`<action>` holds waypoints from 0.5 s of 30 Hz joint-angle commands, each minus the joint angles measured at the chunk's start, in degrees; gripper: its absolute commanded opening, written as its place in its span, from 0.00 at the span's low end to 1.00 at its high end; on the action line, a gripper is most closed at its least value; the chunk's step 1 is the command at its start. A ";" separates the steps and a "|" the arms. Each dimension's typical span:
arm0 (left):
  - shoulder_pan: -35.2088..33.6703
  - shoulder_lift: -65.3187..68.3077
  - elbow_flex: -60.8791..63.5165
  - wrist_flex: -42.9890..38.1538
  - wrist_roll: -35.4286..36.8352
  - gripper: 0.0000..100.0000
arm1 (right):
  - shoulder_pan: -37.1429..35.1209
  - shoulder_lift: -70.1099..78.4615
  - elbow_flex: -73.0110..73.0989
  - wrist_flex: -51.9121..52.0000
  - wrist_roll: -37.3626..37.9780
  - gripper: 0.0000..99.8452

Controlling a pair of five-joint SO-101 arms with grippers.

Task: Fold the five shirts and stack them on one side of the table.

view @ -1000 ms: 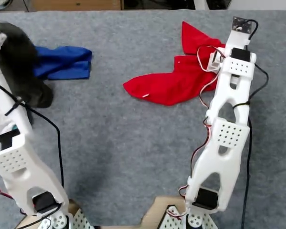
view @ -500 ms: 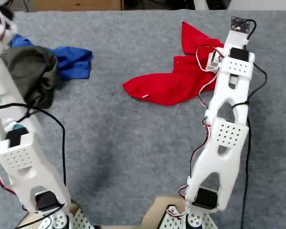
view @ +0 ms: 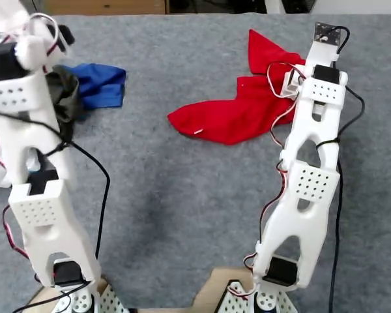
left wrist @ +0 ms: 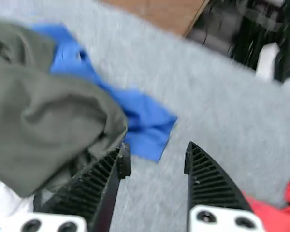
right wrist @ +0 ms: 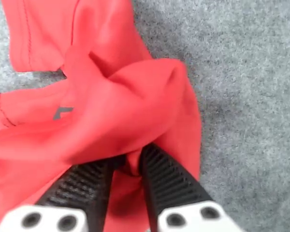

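Your left arm had swung to the right, leaving the grey shirt (left wrist: 43,125) heaped against the blue shirt (left wrist: 145,121). Risk: an open jaw could snag that heap and drag it loose. The left gripper (left wrist: 157,150) stood part open and empty, one jaw beside the grey shirt. The right gripper (right wrist: 133,157) pinched a fold of the red shirt (right wrist: 111,96), well apart from the blue shirt.
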 commanded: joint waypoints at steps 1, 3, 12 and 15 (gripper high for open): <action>0.79 3.12 7.47 -6.42 -0.18 0.19 | -1.01 -0.31 -3.47 0.18 -0.62 0.01; 0.44 6.99 11.52 -12.75 -0.18 0.19 | -0.92 -0.31 -3.56 0.09 -0.62 0.01; -5.19 21.58 12.40 -23.65 -0.18 0.18 | -0.92 -0.31 -3.56 0.00 -0.62 0.01; -9.14 24.84 9.76 -23.82 -0.62 0.08 | -0.92 -0.31 -3.56 0.00 -0.62 0.01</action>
